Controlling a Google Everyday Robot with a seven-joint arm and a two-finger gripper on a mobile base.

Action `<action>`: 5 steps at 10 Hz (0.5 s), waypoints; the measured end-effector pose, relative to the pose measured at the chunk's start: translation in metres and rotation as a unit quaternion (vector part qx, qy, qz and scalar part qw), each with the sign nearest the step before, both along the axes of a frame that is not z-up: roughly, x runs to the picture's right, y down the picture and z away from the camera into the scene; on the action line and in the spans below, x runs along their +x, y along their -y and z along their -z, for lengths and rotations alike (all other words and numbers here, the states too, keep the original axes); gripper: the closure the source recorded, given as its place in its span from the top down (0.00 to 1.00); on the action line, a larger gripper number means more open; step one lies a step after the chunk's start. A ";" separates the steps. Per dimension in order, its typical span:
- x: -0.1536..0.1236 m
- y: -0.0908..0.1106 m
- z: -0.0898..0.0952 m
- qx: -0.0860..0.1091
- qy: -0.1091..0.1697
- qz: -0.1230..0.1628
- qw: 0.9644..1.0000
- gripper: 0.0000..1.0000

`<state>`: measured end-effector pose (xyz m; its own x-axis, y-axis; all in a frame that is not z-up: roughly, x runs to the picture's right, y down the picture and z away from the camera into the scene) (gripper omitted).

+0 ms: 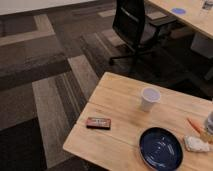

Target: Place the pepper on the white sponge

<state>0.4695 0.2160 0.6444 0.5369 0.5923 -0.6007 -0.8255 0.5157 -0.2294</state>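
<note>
Pincer (209, 125): at the desk's (120, 100) right edge, closed, holding the pepper (194, 125) above the desk, near the white sponge (196, 144); placement on top not done.

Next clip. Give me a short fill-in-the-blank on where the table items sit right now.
The pepper is held above the ___, not on the sponge.
The sponge sits right of the dark blue ___.
The cup stands ___.
The claw is at the frame's ___ edge.

Missing words: table; plate; upright; right
</note>
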 end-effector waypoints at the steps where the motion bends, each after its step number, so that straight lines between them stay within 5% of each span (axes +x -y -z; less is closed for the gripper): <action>1: 0.000 -0.005 0.000 0.006 -0.005 -0.004 1.000 0.00; 5: 0.002 -0.036 0.005 0.016 -0.012 -0.035 0.999 0.00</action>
<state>0.4720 0.2523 0.6389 0.4792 0.6469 -0.5932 -0.8649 0.4630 -0.1938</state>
